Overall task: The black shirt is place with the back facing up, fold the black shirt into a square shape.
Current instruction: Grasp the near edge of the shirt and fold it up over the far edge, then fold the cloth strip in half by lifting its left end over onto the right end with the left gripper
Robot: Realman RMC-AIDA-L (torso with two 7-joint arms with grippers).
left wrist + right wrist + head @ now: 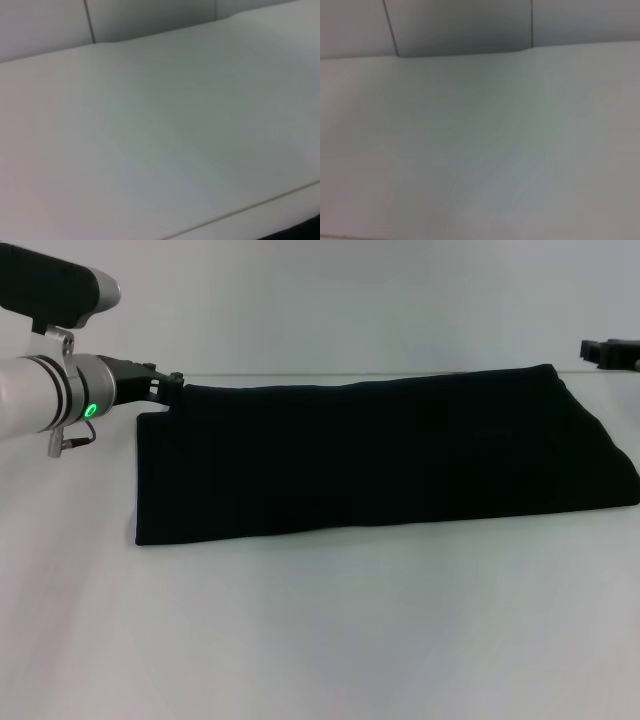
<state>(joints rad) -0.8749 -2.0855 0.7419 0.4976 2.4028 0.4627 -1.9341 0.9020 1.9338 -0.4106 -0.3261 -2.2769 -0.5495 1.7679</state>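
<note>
The black shirt (380, 455) lies flat on the white table (320, 630) as a long plain band running left to right across the head view. My left gripper (168, 388) is at the shirt's far left corner, its black tip above the cloth edge. My right gripper (608, 352) shows only as a small black part at the far right, beyond the shirt's far right corner and apart from it. In the left wrist view a dark sliver of the shirt (300, 234) sits at one corner. The right wrist view shows no shirt.
Bare white tabletop (160, 130) fills both wrist views, with a pale panelled wall (460, 25) behind the table's far edge. In the head view the table stretches wide in front of the shirt.
</note>
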